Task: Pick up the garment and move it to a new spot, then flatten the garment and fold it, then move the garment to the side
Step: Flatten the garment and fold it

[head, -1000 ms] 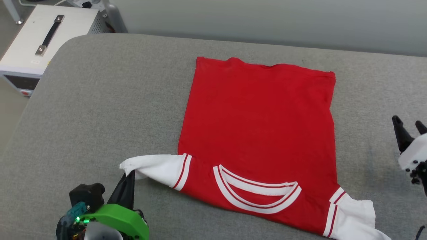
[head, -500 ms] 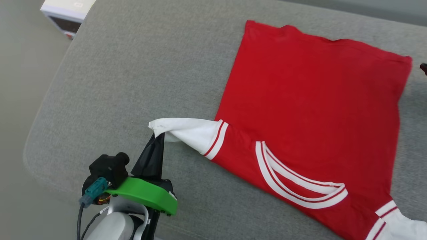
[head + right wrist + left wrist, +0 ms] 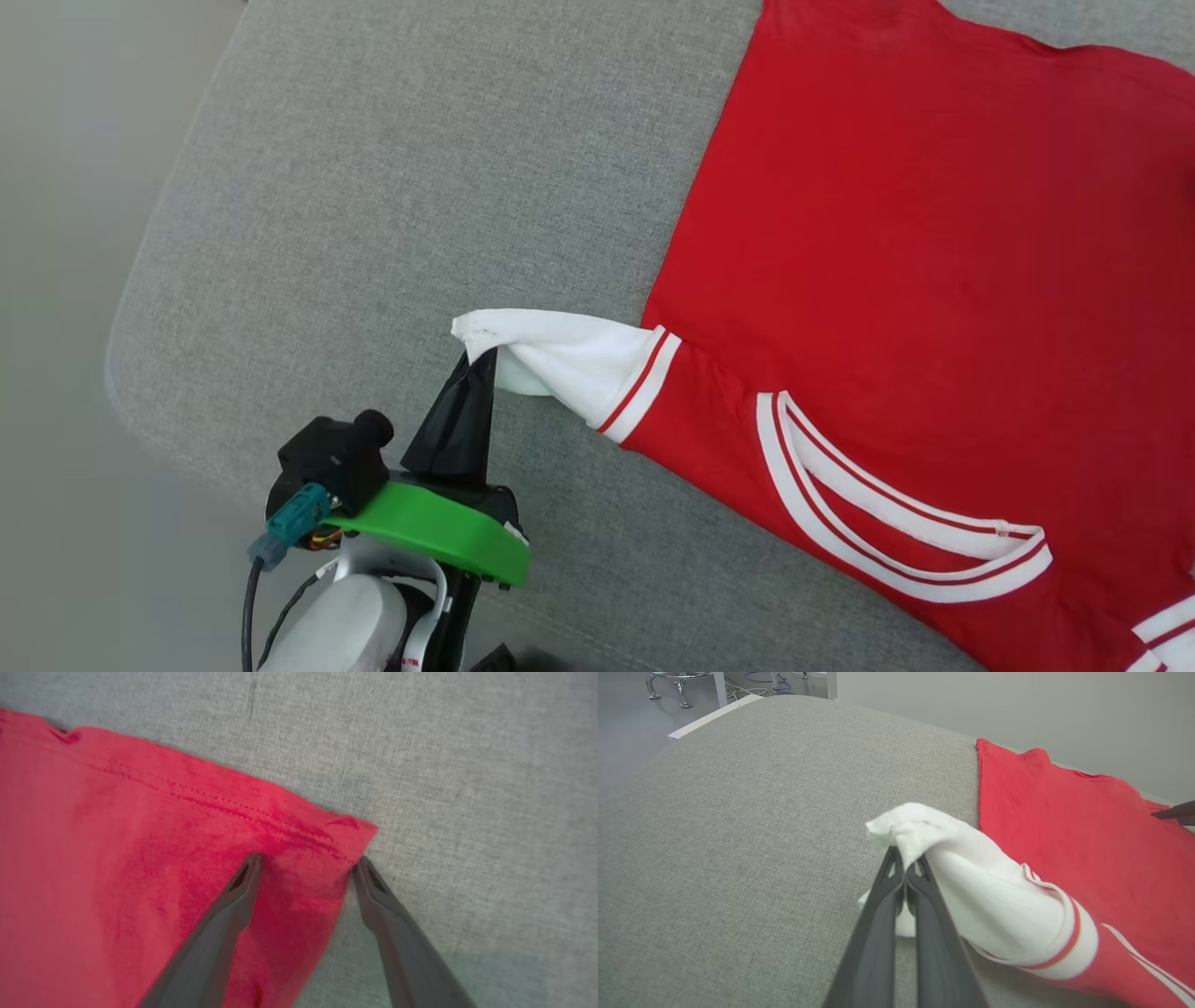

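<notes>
Broadly, the grey woven-fabric padded surface (image 3: 373, 187) has a rounded near left corner, and beyond its left edge a plain pale floor (image 3: 56, 280) drops away. In the left wrist view the same surface (image 3: 738, 835) runs back to a pale, bare wall (image 3: 1017, 700). Past its far left corner stand bent chrome legs (image 3: 668, 686) with loose cables (image 3: 756, 681) on the floor beside them.

A red jersey T-shirt with white short sleeves and red-and-white striped trim (image 3: 887, 233) lies spread flat on the right part of the surface. Its striped collar is toward the near edge and its hem toward the far edge.

The left pincer (image 3: 481, 359), two dark fingers pressed fully together, has the cuff end of the white sleeve (image 3: 560, 355) pinched at its tips. That sleeve is raised off the fabric and drawn out toward the near left corner. From the wrist the closed left pincer (image 3: 903, 856) shows the bunched cuff folded over its tips.

The right pincer (image 3: 308, 861) is spread wide and grips nothing. It is down at the far right hem corner of the T-shirt (image 3: 117, 858), one finger on the red cloth, the other at its side edge on the bare surface (image 3: 467, 765).
</notes>
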Controlling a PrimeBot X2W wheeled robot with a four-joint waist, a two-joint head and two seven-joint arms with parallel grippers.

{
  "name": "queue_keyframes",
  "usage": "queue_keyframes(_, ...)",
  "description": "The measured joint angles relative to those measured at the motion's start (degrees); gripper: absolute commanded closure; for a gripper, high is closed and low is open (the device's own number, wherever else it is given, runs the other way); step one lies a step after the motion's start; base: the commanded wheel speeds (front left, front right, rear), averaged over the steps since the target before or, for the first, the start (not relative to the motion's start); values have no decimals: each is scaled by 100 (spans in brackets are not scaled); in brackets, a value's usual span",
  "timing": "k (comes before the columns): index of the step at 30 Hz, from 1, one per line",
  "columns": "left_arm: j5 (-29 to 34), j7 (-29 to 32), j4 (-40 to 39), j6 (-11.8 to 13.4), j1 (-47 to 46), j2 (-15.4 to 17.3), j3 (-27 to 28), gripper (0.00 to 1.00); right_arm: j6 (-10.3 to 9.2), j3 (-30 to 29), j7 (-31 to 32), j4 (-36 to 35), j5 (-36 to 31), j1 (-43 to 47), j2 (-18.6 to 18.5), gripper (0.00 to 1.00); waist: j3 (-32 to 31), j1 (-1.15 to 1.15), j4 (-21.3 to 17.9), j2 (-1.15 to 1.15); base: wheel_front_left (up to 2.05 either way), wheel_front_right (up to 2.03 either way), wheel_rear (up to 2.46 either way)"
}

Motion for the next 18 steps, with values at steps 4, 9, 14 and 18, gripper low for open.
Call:
queue_keyframes(4, 0, -32, 87, -19, -2, -20, 8, 100, 1, -94, 297, 16, -1, -76, 1, 100, 77, 0, 53, 0, 0, 0, 0)
queue_keyframes(9, 1, -49, 166, -37, -4, -24, 5, 100, -3, -203, 375, 19, -32, -70, 12, 100, 11, 0, 40, 0, 0, 0, 0)
queue_keyframes(14, -3, 0, 326, -36, 5, -1, 3, 100, -4, -266, 278, 58, -63, 34, 66, 100, -195, 0, 8, 0, 0, 0, 0)
queue_keyframes(18, -30, 47, 416, -25, 66, 49, 21, 100, -3, -321, 154, 57, -59, 241, 113, 100, -442, 0, -49, 0, 0, 0, 0)
